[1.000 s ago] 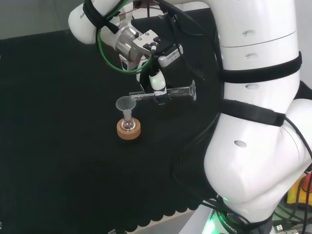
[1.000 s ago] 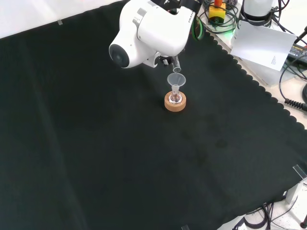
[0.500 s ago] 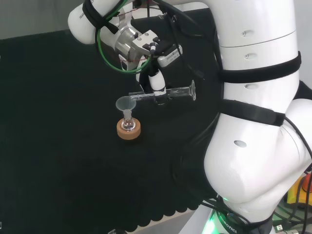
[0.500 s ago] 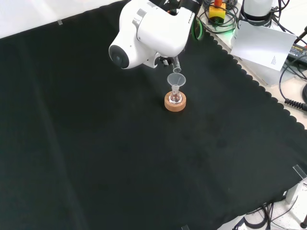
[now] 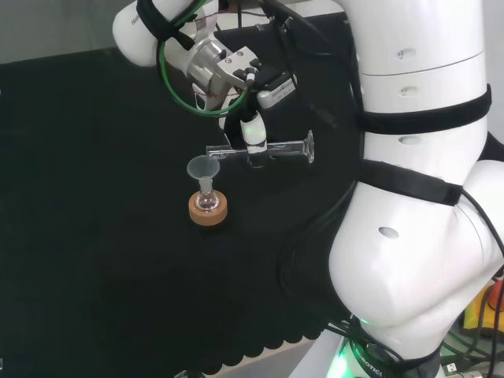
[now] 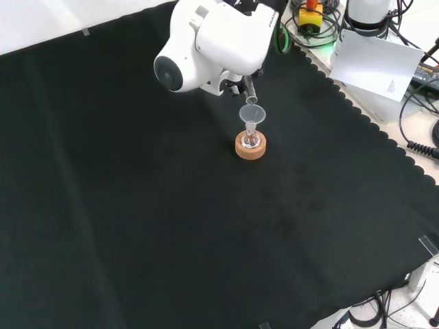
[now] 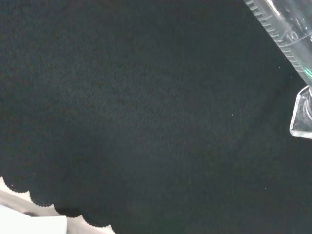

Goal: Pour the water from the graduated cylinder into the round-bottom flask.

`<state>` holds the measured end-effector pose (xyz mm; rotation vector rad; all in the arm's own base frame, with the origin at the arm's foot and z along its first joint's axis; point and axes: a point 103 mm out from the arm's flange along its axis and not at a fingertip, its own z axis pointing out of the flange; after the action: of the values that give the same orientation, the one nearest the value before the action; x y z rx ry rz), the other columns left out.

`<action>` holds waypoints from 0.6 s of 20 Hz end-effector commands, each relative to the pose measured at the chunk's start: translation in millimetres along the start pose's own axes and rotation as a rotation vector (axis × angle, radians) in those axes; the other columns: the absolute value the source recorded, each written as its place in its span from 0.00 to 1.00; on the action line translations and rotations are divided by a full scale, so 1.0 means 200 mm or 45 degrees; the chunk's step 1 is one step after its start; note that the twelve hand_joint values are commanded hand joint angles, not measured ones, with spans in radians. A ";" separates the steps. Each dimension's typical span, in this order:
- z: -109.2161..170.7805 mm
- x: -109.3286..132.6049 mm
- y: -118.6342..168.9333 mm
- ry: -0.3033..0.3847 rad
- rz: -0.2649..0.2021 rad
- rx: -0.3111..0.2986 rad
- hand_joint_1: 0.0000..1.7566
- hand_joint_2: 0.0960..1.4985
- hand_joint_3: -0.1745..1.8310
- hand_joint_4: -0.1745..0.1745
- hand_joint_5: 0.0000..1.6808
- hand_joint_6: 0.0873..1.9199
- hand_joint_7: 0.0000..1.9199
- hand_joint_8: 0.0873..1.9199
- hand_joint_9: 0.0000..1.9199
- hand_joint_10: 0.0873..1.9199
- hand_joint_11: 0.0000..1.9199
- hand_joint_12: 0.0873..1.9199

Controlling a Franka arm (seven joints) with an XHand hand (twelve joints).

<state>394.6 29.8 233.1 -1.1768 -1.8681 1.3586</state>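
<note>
Fingers (image 5: 253, 135) grip graduated cylinder (image 5: 276, 149) — horiz., over funnel (image 5: 203, 168).

Legible text on the arm's base: "ROBOTICS". The graduated cylinder (image 7: 285, 36) carries scale lines and a few small figures on its glass, too faint and cut off to make out. Small print sits on the white paper sheet (image 6: 376, 65) at the counter edge, well away from the fingers; it's too tiny to read. The arm link (image 6: 219, 34) has lettering, mostly hidden.
</note>
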 end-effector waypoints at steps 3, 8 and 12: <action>0.03 -0.07 -0.01 0.051 -0.080 -0.108 0.72 0.73 0.09 0.00 0.57 0.52 0.51 0.51 0.74 0.01 0.63 0.37; 0.05 -0.12 -0.03 0.089 -0.134 -0.188 0.72 0.73 0.09 0.00 0.57 0.52 0.51 0.51 0.74 0.01 0.63 0.37; 0.06 -0.18 -0.05 0.157 -0.219 -0.341 0.72 0.73 0.09 0.00 0.57 0.52 0.51 0.51 0.74 0.01 0.63 0.37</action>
<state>397.0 4.3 237.6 -1.1659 -1.9855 1.1246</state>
